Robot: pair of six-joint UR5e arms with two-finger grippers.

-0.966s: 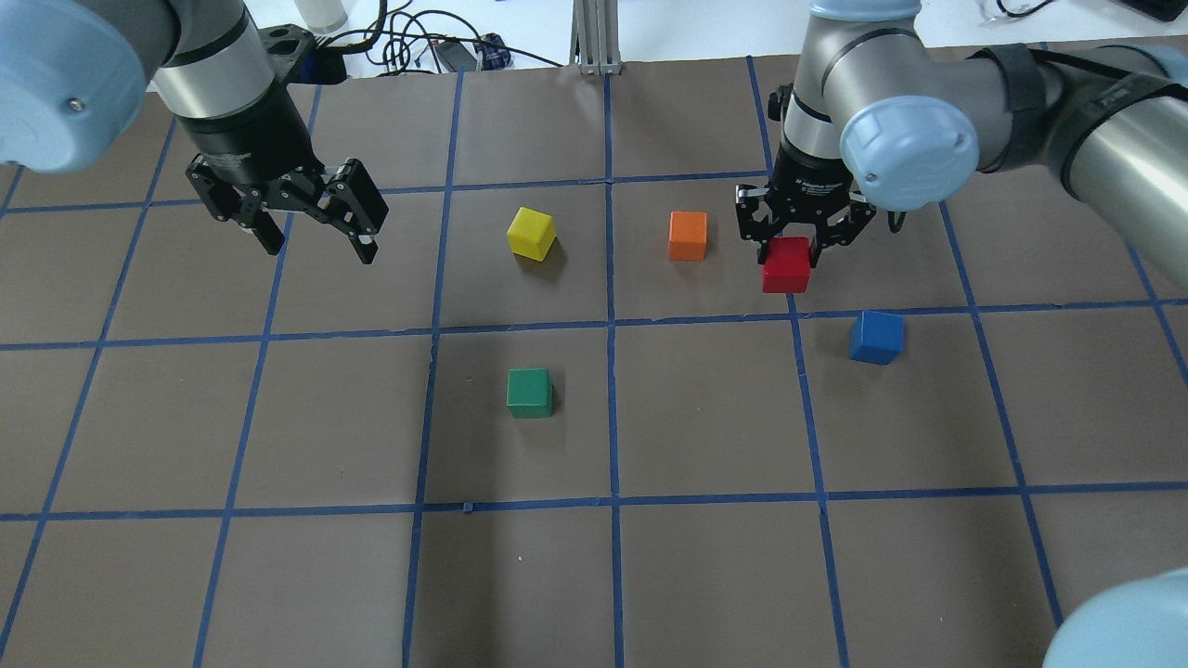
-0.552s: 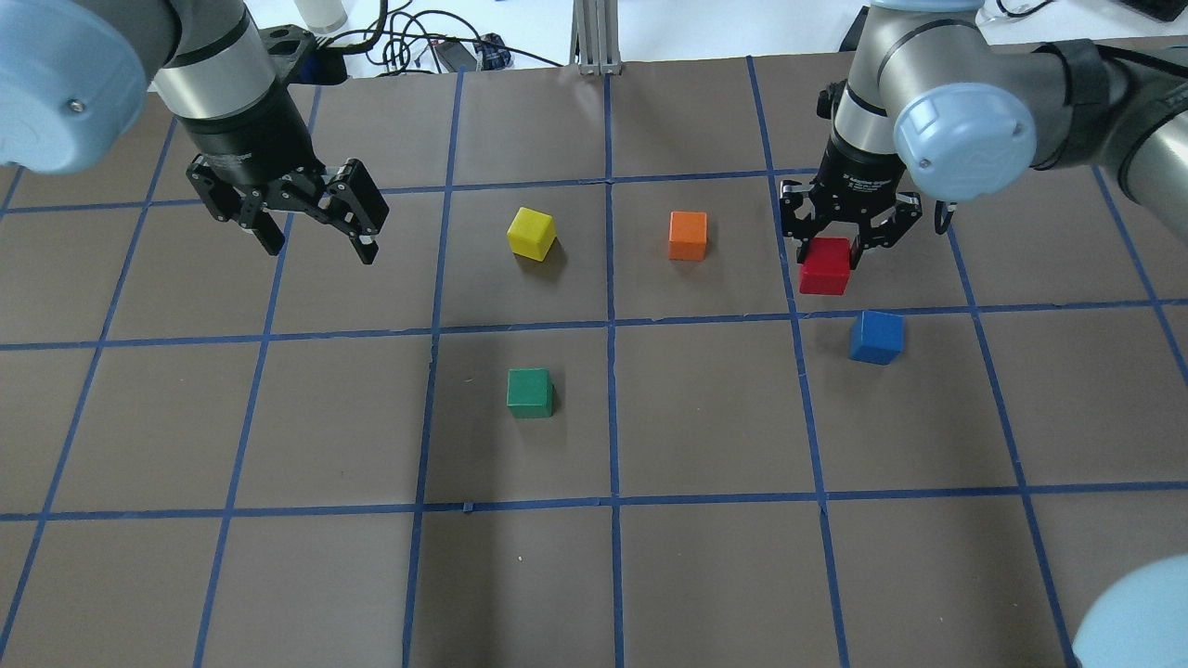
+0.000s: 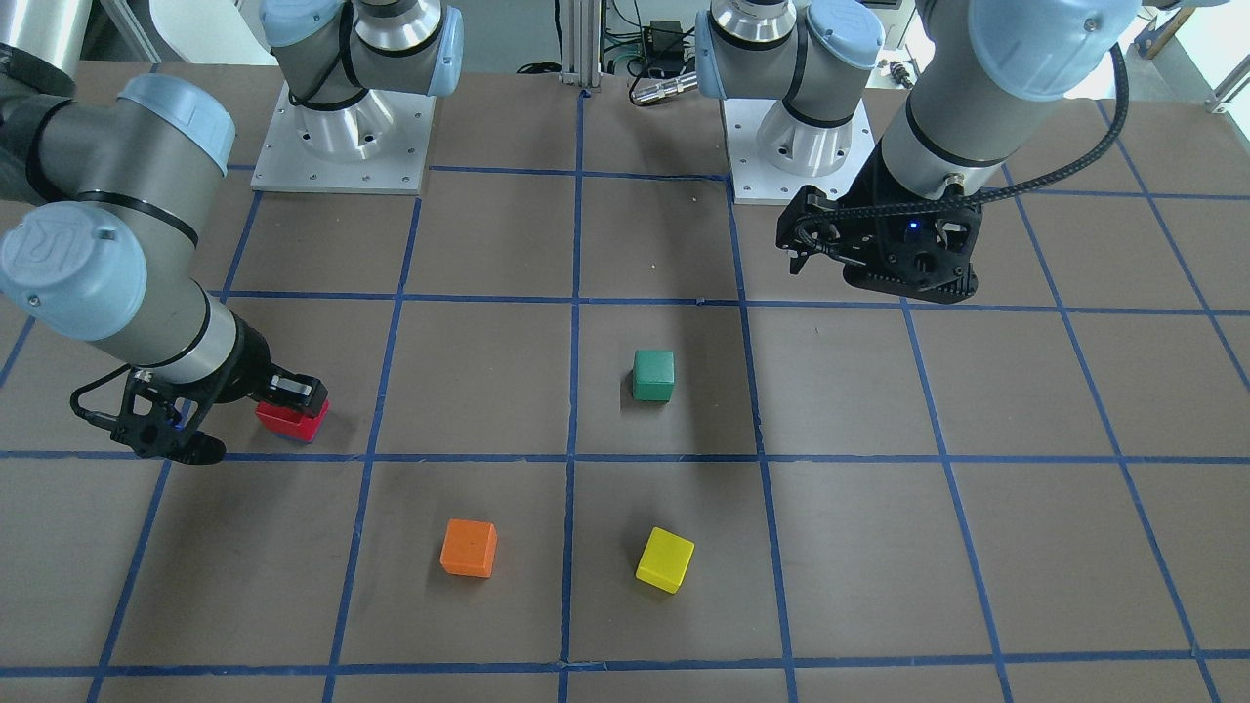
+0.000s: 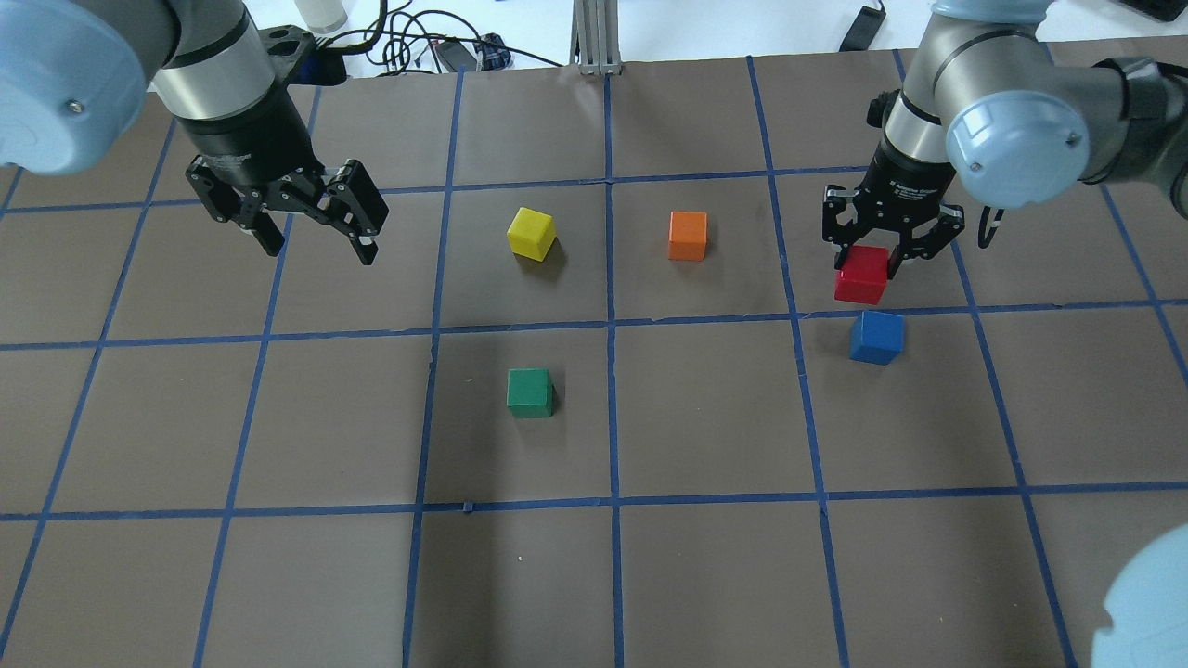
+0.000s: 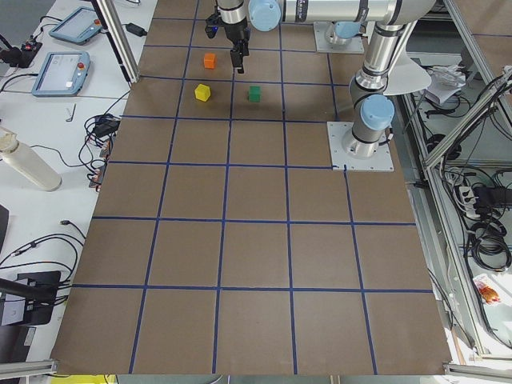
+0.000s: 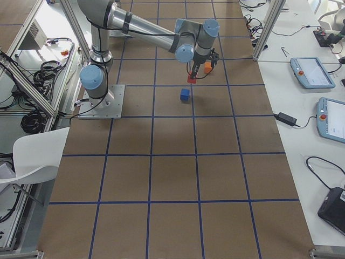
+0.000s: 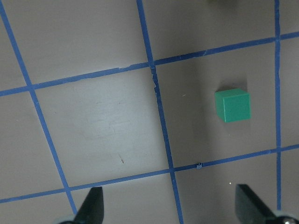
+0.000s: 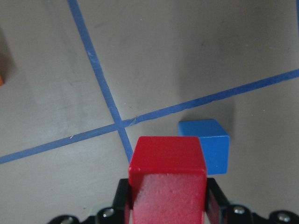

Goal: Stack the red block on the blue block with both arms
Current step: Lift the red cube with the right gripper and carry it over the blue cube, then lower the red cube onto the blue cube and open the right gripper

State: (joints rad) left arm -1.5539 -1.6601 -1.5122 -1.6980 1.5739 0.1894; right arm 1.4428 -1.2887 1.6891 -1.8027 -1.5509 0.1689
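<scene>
The red block (image 4: pixel 859 278) hangs well above the table with my right gripper (image 4: pixel 871 261) shut on it. The blue block (image 4: pixel 876 337) rests on the brown mat a short way in front of it and slightly to the right. In the right wrist view the red block (image 8: pixel 168 175) fills the lower centre, and the blue block (image 8: pixel 208 142) peeks out beyond it and to its right. My left gripper (image 4: pixel 320 249) hovers open and empty at the far left. Its fingertips (image 7: pixel 92 208) frame bare mat.
An orange block (image 4: pixel 688 235) and a yellow block (image 4: pixel 531 232) sit in the middle back squares. A green block (image 4: pixel 529 391) lies nearer the robot and also shows in the left wrist view (image 7: pixel 232 105). Cables lie along the table's far edge (image 4: pixel 427 46).
My right gripper has carried the red block to the right, from beside the orange block to just behind the blue block. The left arm has not moved.
</scene>
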